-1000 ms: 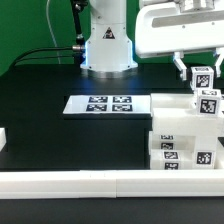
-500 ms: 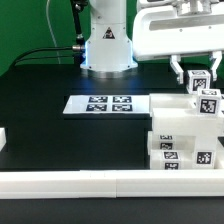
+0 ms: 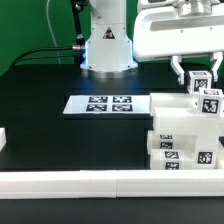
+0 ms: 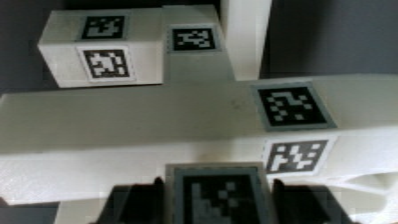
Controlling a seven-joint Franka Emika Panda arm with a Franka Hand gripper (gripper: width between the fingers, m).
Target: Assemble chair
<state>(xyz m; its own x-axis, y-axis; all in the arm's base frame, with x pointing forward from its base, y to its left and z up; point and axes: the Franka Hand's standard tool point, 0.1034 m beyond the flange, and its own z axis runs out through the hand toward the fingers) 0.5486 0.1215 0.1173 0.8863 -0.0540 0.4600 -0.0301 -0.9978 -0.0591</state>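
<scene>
My gripper [image 3: 198, 78] hangs at the exterior view's right, shut on a small white tagged chair part [image 3: 200, 81]. It holds the part just above the stack of white chair parts [image 3: 175, 125]. A tagged block [image 3: 208, 103] stands on that stack right below the held part. In the wrist view the held part [image 4: 222, 192] sits between my dark fingers [image 4: 134, 203]. Below it lie a wide white slab [image 4: 143, 125] with tags and a tagged block [image 4: 103, 58].
The marker board [image 3: 100, 104] lies flat on the black table in front of the robot base [image 3: 107, 45]. A long plain white rail [image 3: 100, 182] runs along the near edge. A small white piece [image 3: 3, 138] sits at the exterior view's left edge.
My gripper with the held part has shifted slightly down and toward the exterior view's left over the stack. It has hardly moved in the last half second.
</scene>
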